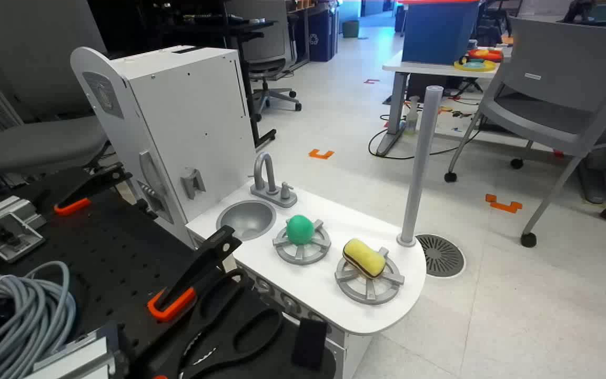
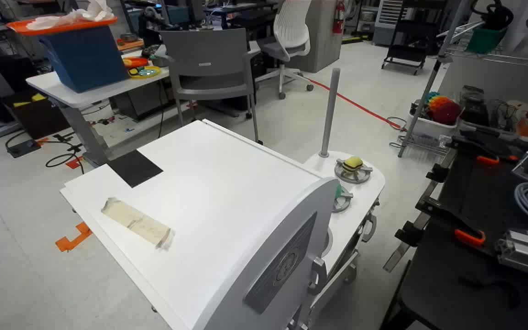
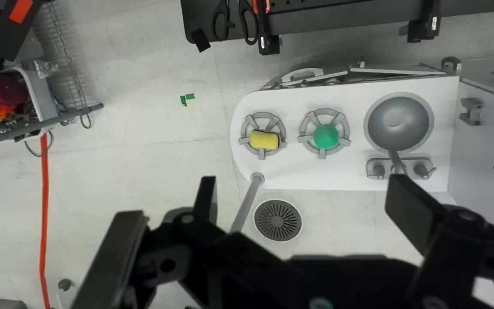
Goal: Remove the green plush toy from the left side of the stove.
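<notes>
The green plush toy [image 1: 300,229] rests on the burner nearer the sink on the white stove countertop [image 1: 308,287]. In an exterior view the toy [image 2: 338,190] is mostly hidden behind the tall cabinet, and part of the countertop [image 2: 360,198] shows. In the wrist view I look down on the toy [image 3: 326,136] and the countertop [image 3: 298,171]. My gripper [image 3: 302,193] is open and empty, high above the scene, with its fingers wide apart. The toy appears beyond the fingertips. The gripper is out of sight in both exterior views.
A yellow toy [image 3: 265,140] lies on the other burner. A grey pole [image 1: 423,163] rises from the countertop's corner. The sink [image 3: 398,124] and faucet [image 1: 267,176] lie beside the green toy's burner. A tall white cabinet [image 1: 192,110] adjoins the sink. A black table [image 1: 113,263] stands alongside.
</notes>
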